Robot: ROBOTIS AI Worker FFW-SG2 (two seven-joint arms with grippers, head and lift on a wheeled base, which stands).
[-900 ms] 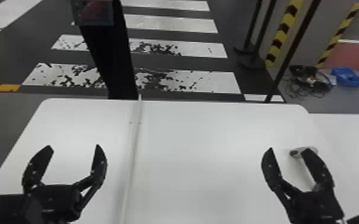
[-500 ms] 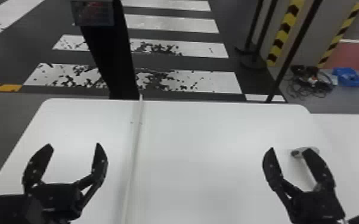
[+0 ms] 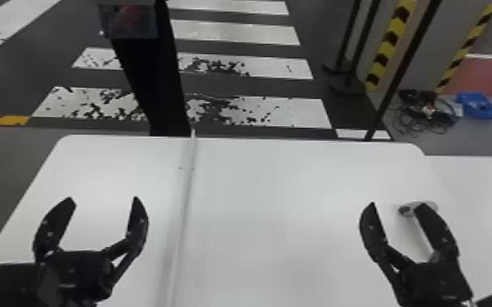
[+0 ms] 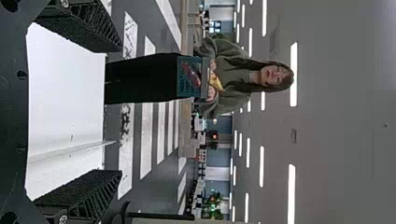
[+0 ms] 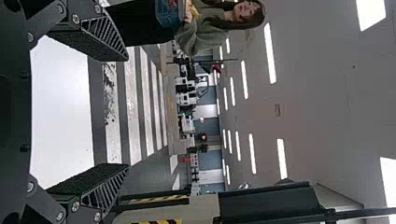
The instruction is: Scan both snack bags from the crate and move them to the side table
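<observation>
Over the table's left half, my left gripper (image 3: 103,200) stands open with nothing between its fingers; the left wrist view shows this gripper (image 4: 120,110) too. My right gripper (image 3: 397,205) is open above the right part, as is the same gripper (image 5: 127,112) in the right wrist view. A small grey-white device (image 3: 406,210), its handle partly hidden, lies under the right fingers. Beyond the far edge a person holds the blue crate (image 3: 128,25). Inside the crate (image 4: 182,88) are a red-purple snack bag (image 4: 190,74) and a yellow snack bag (image 4: 216,82).
The white table (image 3: 265,228) has a thin pale strip (image 3: 184,204) running front to back left of centre. Another white surface (image 3: 486,187) adjoins it at the right. Dark posts, cables (image 3: 425,114) and a blue tray (image 3: 478,105) are on the floor behind.
In the head view the person's crate has come slightly lower and nearer the table's far edge. Both arms have kept still, their grippers open.
</observation>
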